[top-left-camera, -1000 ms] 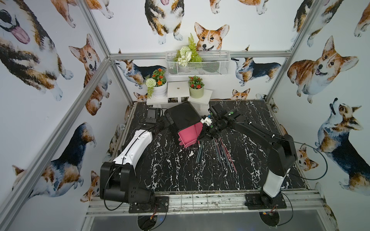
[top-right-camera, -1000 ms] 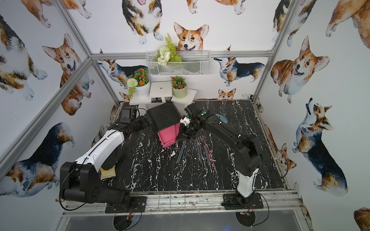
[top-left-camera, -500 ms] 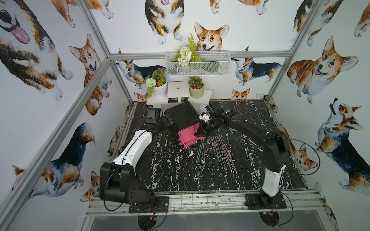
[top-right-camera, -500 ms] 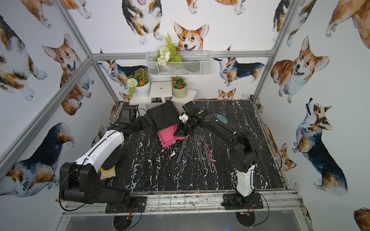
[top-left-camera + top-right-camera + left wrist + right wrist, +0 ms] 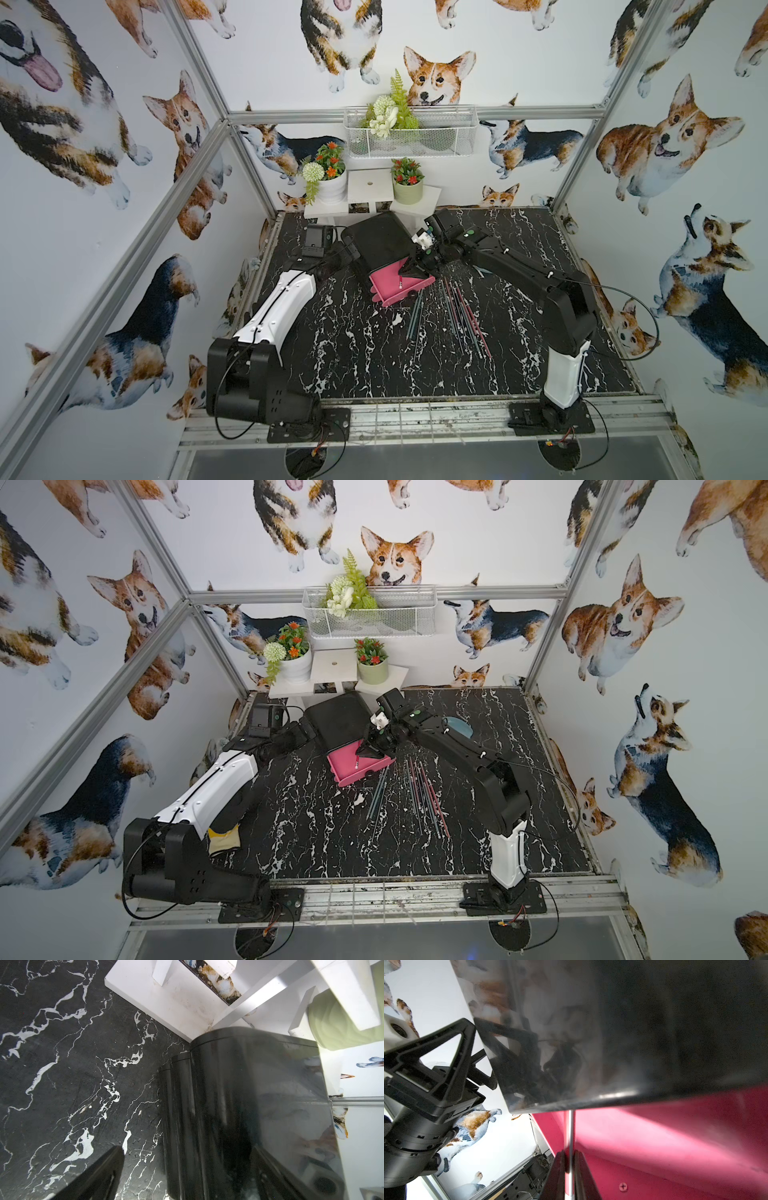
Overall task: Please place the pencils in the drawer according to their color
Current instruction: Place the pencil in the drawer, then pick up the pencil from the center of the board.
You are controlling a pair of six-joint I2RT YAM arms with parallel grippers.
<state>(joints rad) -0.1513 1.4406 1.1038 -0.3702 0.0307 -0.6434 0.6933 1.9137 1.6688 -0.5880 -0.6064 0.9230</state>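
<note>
right gripper (image 5: 570, 1155), fingers narrow around one pencil (image 5: 571, 1126), hangs over the chest's (image 5: 380, 239) open pink drawer (image 5: 384, 289), apparently to drop it by colour. left gripper (image 5: 352, 252), fingers wide, rests against the chest's side, likely bracing it. other pencils (image 5: 457, 316) lie just before the drawer.

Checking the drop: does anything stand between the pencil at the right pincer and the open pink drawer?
Nothing visible does. The thin straight pencil between the right pincer's fingers sits directly over the pulled-out pink plastic drawer, its far end passing under the glossy black chest's front edge.
</note>
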